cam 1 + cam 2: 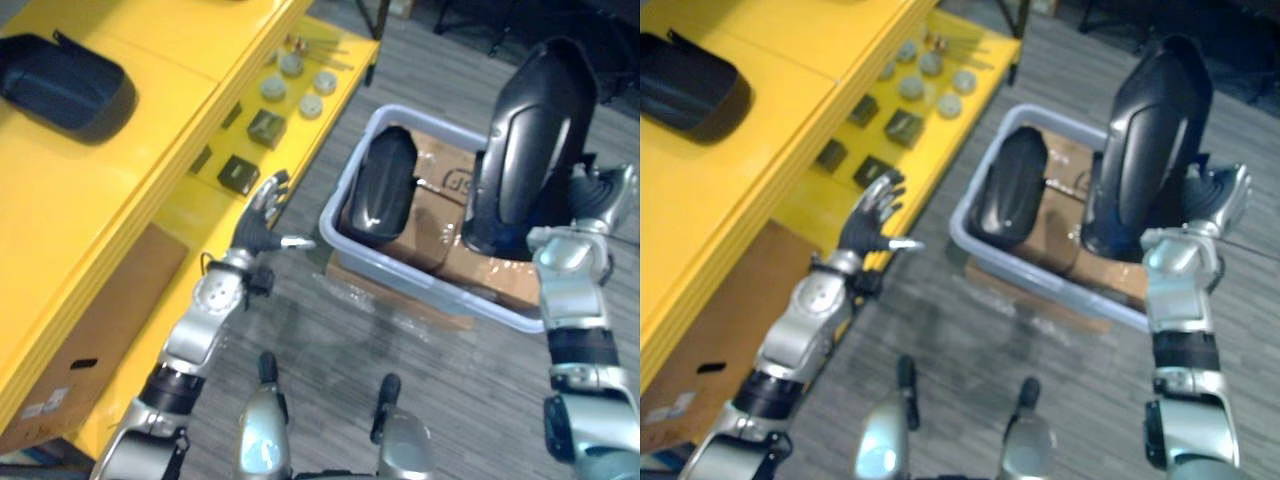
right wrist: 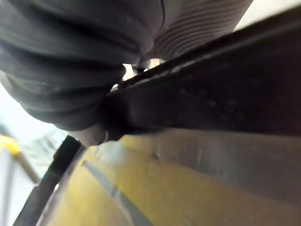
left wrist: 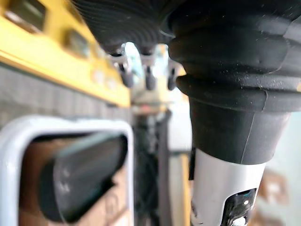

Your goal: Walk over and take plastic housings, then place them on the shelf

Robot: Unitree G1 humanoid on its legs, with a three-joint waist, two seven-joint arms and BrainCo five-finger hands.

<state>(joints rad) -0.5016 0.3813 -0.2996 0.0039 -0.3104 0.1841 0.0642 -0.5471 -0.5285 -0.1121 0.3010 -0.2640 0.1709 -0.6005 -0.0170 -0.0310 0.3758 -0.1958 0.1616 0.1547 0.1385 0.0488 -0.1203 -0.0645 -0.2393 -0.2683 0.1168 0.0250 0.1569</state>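
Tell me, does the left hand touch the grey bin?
Apart. The right eye view shows floor between the left hand and the rim of the grey bin.

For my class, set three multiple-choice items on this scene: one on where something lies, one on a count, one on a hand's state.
1. Where does the loose housing lie? A on the bare floor; B in the pale bin; C on a chair.
2. How many black housings are in view? A one; B two; C three.
3. The left hand is: A open and empty; B shut on a housing; C shut on a box.

1 B: it rests inside the bin's walls.
2 C: the loose housing, the shelf housing on the yellow shelf, and the raised housing in the right hand.
3 A: its fingers are spread beside the shelf edge, holding nothing.
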